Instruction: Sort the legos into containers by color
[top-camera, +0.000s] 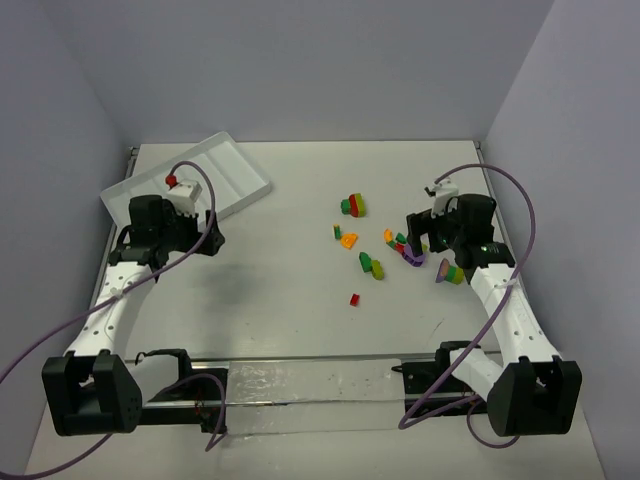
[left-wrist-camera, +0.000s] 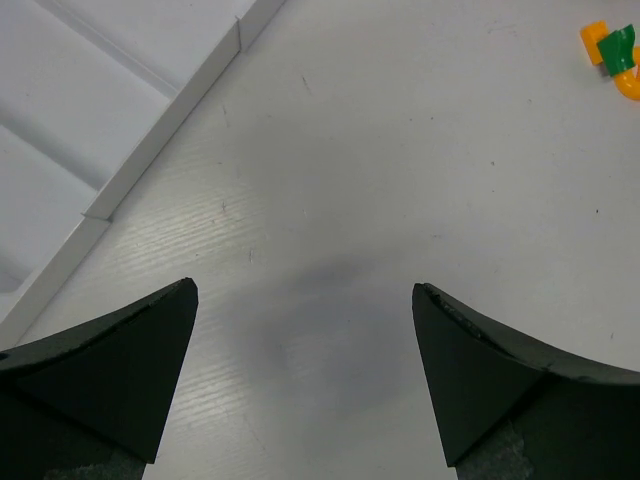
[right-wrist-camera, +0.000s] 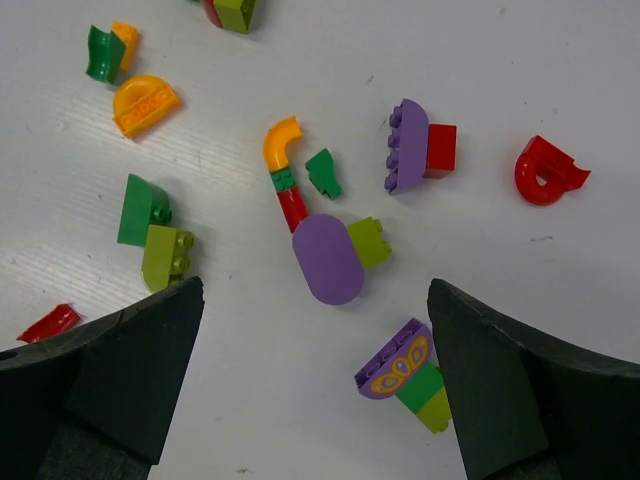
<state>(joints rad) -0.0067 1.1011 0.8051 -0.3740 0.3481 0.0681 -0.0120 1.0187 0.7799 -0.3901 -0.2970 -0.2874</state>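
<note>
No letters, numbers, brand names or labels can be read in any view. The only printed mark is on a purple brick (right-wrist-camera: 398, 362), whose face carries a yellow-and-orange pattern shaped like butterfly wings, with no characters in it. In the right wrist view this brick lies between the jaws of the right gripper (right-wrist-camera: 315, 290), off centre and just beside the inner edge of one jaw.
</note>
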